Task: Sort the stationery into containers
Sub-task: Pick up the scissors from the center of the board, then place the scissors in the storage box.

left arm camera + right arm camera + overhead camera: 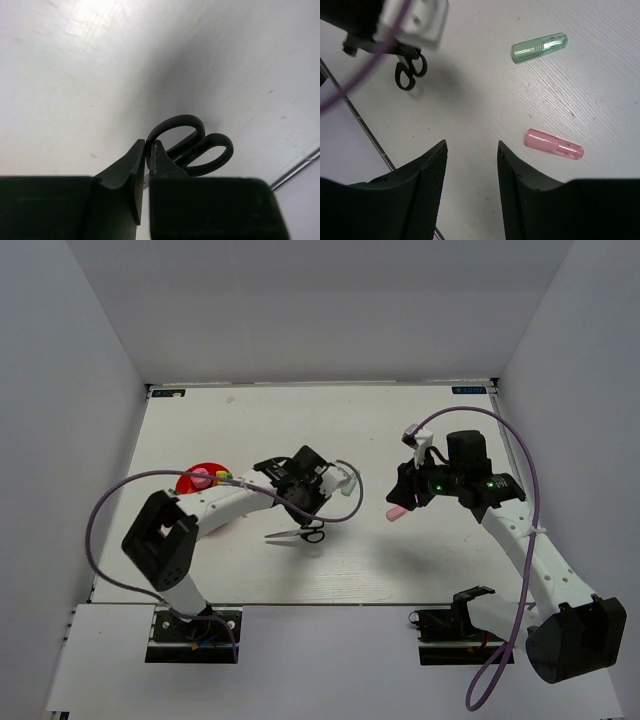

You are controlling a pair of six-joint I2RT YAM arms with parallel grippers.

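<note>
My left gripper [148, 145] is shut on a handle loop of the black-handled scissors [191, 146]; their handle loops stick out past the fingertips. In the top view the left gripper [303, 508] is at mid-table with the scissors [300, 534] just below it. The red-orange cup [200, 481] stands to the left, partly hidden by the left arm, with colored marker caps [216, 476] showing in it. My right gripper [471, 150] is open and empty above the table. A pink highlighter [553, 144] lies just right of its fingers and a pale green highlighter [539, 47] lies farther off.
In the top view the pale green highlighter [347, 478] lies between the two grippers and the pink highlighter [398, 510] lies by the right gripper [406, 498]. White walls surround the table; its front edge [365, 130] runs well away from the right gripper.
</note>
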